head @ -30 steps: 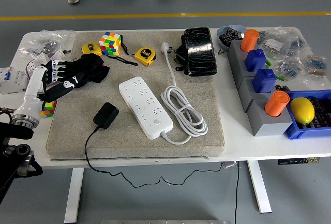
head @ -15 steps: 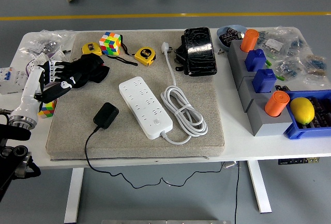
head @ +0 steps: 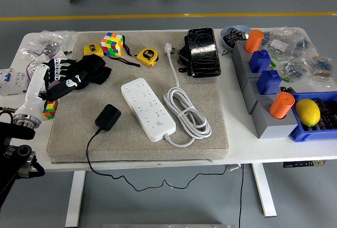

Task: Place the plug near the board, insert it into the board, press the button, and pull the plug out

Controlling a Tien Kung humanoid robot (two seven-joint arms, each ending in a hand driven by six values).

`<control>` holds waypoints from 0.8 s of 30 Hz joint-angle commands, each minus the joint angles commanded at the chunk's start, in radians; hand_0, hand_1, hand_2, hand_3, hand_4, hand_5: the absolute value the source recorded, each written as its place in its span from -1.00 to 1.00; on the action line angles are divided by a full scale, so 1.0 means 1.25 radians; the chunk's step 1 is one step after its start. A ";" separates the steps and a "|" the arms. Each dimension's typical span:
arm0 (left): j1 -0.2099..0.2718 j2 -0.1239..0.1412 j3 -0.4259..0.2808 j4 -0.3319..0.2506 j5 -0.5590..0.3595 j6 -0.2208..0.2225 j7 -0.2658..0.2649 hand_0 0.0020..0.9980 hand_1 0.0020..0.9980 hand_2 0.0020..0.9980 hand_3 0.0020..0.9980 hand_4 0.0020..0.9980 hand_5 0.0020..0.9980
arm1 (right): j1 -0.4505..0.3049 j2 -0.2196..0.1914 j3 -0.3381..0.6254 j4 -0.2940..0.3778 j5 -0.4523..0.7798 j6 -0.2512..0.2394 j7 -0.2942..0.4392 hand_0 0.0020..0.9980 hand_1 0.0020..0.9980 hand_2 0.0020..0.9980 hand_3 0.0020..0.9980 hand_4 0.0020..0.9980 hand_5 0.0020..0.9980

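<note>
A white table [head: 274, 149] carries a beige mat [head: 210, 133], grey bins [head: 263, 125] and plastic bags [head: 45, 42].

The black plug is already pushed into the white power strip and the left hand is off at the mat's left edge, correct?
Not quite. The head view shows the black plug lying loose on the mat, beside the white power strip and not inserted in it. The left hand is indeed at the mat's left edge, holding nothing.
</note>
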 joint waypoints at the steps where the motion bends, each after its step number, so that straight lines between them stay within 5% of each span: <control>1: -0.001 0.001 0.001 0.000 0.000 0.000 0.000 -0.03 0.19 0.15 0.22 0.79 -0.28 | 0.001 -0.001 0.001 0.000 0.001 0.000 0.000 -0.01 0.21 0.15 0.02 0.72 -0.20; 24: -0.017 -0.002 0.019 -0.002 -0.002 0.004 0.007 -0.04 0.19 0.14 0.22 0.79 -0.28 | 0.005 -0.013 -0.004 0.000 0.005 0.002 -0.001 -0.01 0.21 0.14 0.02 0.72 -0.20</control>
